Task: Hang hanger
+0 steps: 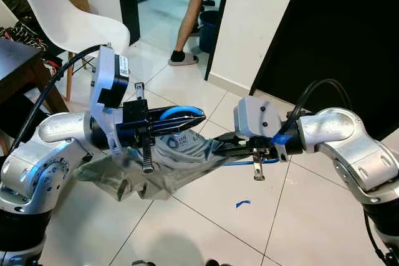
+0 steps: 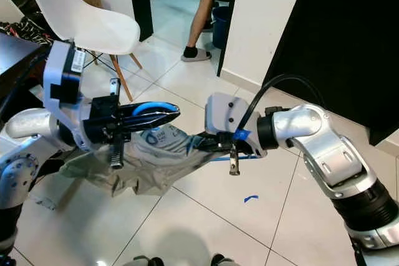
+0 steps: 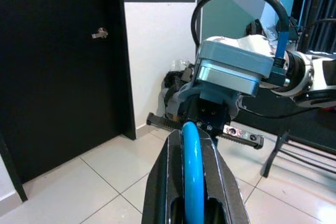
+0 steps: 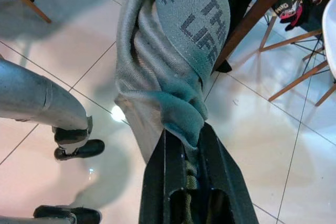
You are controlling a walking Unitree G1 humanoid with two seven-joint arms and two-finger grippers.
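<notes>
two jaws clenched | left gripper (image 1: pixel 198 116) on blue hanger (image 1: pixel 176 112), lying level toward right gripper (image 1: pixel 212 147) | right on grey shirt (image 1: pixel 168 166)

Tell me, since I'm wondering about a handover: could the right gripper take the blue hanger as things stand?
Probably not: the right gripper is shut on the grey shirt, and the blue hanger sits clamped in the left gripper.

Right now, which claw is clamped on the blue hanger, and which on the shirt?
The left claw grips the blue plastic hanger; the right claw pinches the grey printed T-shirt instead.
</notes>
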